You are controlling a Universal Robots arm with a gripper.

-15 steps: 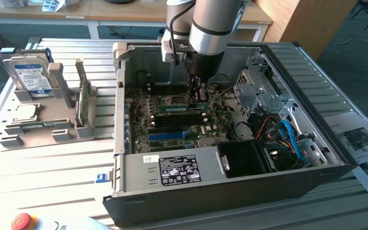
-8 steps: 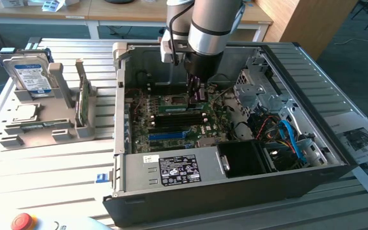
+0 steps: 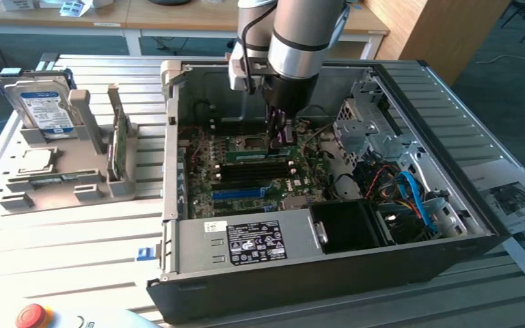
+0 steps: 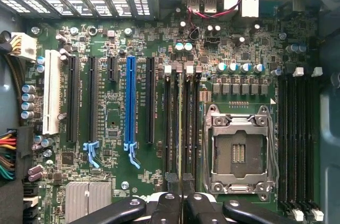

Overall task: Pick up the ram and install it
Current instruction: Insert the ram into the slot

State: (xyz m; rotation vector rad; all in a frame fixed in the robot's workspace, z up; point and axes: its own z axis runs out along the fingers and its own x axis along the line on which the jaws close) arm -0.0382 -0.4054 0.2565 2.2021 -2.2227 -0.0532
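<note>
Two angles: wrist view has jaws pinching the thin green ram stick edge-on over black memory slots; exterior adds a silver hard drive by the worktop's edge.

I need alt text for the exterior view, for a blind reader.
A robot arm reaches down into an open computer case, its gripper shut on the ram at the memory slots. On the exterior view's left, a grey holder keeps a hard drive and a processor.
</note>
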